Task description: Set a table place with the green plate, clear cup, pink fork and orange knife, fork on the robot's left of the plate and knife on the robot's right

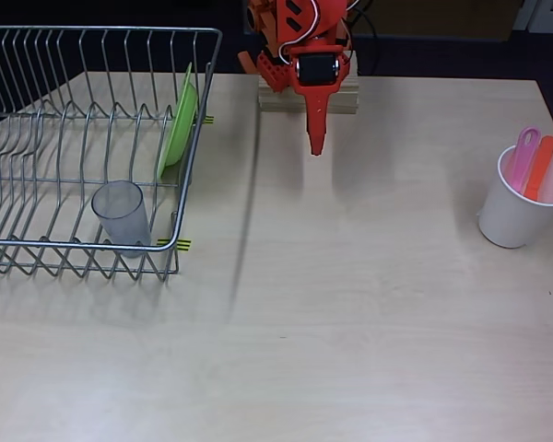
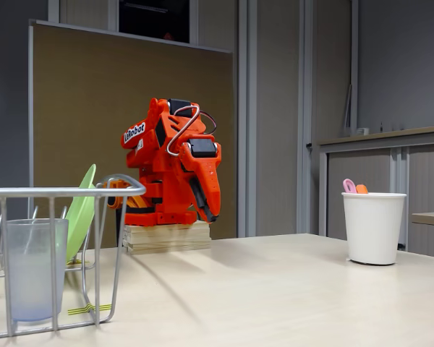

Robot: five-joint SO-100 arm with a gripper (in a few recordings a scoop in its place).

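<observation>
Directly below the folded orange two-finger gripper (image 1: pixel 314 138), whose fingers meet in a closed point holding nothing, we see bare pale wooden table (image 1: pixel 369 304), the widest free area for laying the setting. To its left in the overhead view, the round lime-green plastic plate (image 1: pixel 178 124) stands on edge in the wire dish rack (image 1: pixel 74 147), whose raised rim will likely demand a lift-out, as for the small translucent plastic cup (image 1: pixel 122 212) upright near its front corner. Well to its right, the pink plastic fork (image 1: pixel 523 157) and the slim orange plastic knife (image 1: pixel 539 168) stand handle-up in a white paper cup (image 1: pixel 516 216), near the table edge.

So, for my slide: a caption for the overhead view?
Folded arm, green plate and clear cup racked, cutlery in white cup.
</observation>
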